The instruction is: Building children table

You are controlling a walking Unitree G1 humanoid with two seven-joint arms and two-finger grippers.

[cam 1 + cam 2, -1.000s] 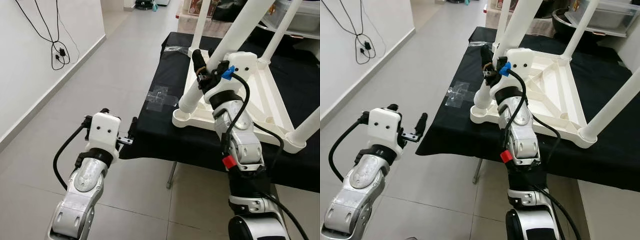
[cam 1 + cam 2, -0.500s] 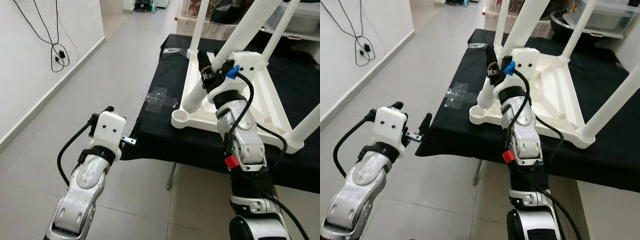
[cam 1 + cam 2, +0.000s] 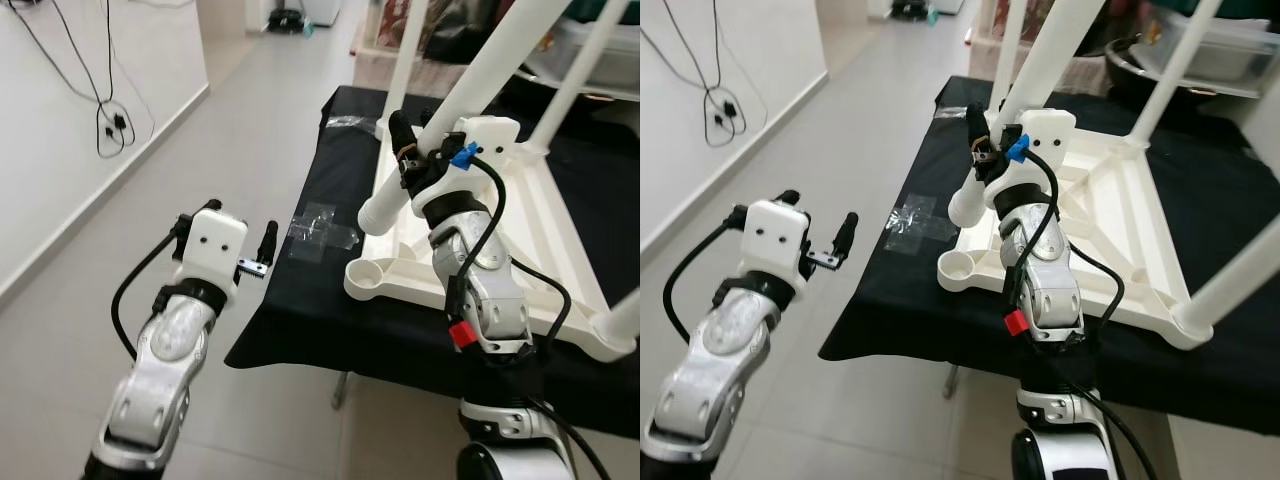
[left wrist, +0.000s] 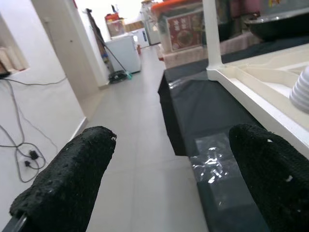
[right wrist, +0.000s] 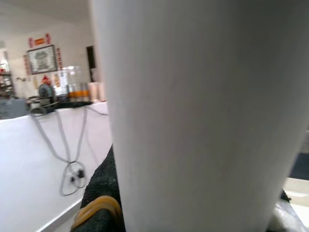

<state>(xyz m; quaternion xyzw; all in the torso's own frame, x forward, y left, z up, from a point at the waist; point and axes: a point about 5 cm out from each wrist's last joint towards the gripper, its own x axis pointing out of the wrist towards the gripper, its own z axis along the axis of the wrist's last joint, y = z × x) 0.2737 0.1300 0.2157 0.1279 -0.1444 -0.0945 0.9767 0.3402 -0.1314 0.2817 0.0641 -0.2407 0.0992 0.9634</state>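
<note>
A white children's table (image 3: pixel 560 240) lies upside down on a black-covered bench (image 3: pixel 330 330), with legs standing up from its corners. My right gripper (image 3: pixel 412 150) is shut on a loose white leg (image 3: pixel 480 80), held slanted. The leg's lower end (image 3: pixel 376 212) hangs just above the empty near-left corner socket (image 3: pixel 368 273). In the right wrist view the leg (image 5: pixel 203 116) sits against a black finger pad (image 5: pixel 101 193). My left gripper (image 3: pixel 240 222) stands open beside the bench's left edge, holding nothing; its wrist view shows both fingers (image 4: pixel 67 179) wide apart.
A patch of clear tape (image 3: pixel 322 218) lies on the black cloth near the socket. Fitted legs (image 3: pixel 415 40) rise at the other corners. Cables (image 3: pixel 110 115) hang on the left wall above tiled floor. Plastic bins (image 3: pixel 1220 40) stand behind the bench.
The camera has shifted. My left gripper has risen and moved slightly away from the bench's edge. The gap between the leg's lower end and the corner socket has grown.
</note>
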